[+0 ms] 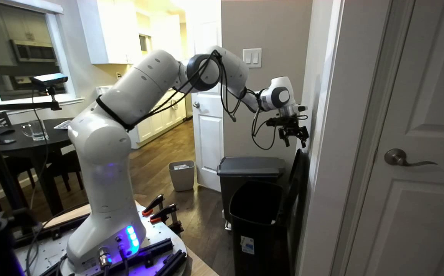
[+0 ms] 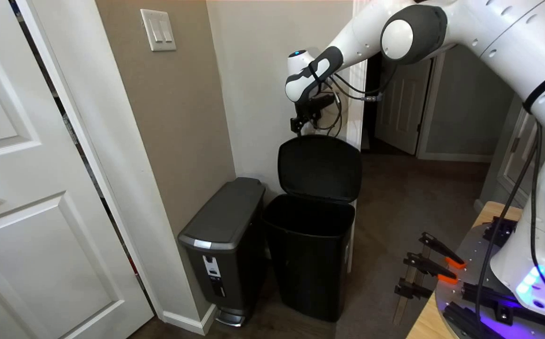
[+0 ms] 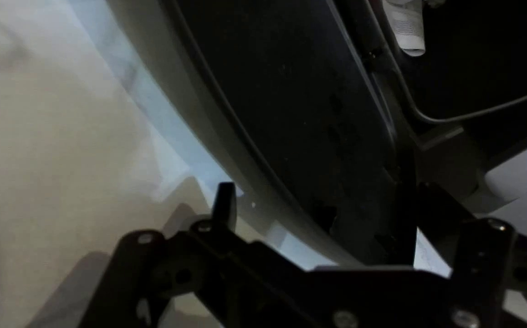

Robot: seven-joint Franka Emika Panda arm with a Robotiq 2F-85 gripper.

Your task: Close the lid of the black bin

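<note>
Background wall: pale face meeting a tan one at the corner; white switch plate on the tan side.
Black bin: upright on the dark floor; I see its mouth uncovered in both exterior views.
Lid: raised, hinged at the rear rim of the black bin, standing close to the pale wall.
Grey bin: just beside the black bin, cover down.
Arm: extended, wrist above the raised lid.
Gripper: near the top edge of the lid; in the wrist view I read the fingers as wide apart, with part of the lid visible in the gap between them.
Finger contact with lid: I cannot tell.
</note>
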